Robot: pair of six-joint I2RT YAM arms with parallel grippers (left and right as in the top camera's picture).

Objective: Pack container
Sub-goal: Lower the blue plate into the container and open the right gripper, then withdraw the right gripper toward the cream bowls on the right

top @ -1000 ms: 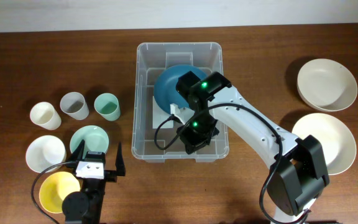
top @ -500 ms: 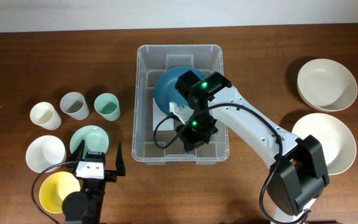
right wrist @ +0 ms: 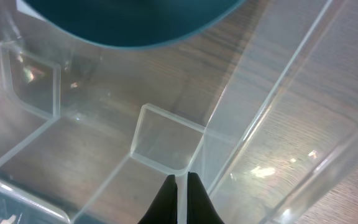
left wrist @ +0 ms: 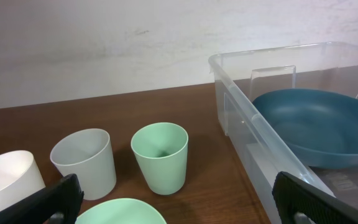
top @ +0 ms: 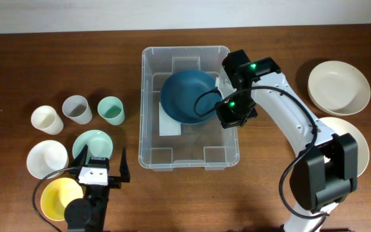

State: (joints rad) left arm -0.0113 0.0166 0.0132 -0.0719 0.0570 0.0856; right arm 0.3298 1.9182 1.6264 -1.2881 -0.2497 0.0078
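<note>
**Overhead.** The container [top: 185,49] sits mid-frame on the counter [top: 269,200], between two groups of crockery, where I judge either arm can reach it. A blue bowl [top: 187,96] lies in its upper half, which leaves the lower half free for further pieces. My right tool [top: 232,116] hangs over the container's right wall. My left tool [top: 103,164] rests at lower left with its fingers spread wide. It is just beside a mint bowl [top: 92,142] and a yellow bowl [top: 60,196], the nearest pieces to load. Two cream bowls [top: 339,87] wait at the right edge.

**Left wrist.** A green cup [left wrist: 160,155] and a grey cup [left wrist: 84,162] stand upright at left. The container's clear wall rises at right, with the blue bowl behind it. One finger shows in each lower corner, so the tool is wide open.

**Right wrist.** The fingertips [right wrist: 166,199] at bottom centre are drawn together, with only a pale sliver between them. The container's wall runs down to them. I cannot tell whether they nip its edge.
</note>
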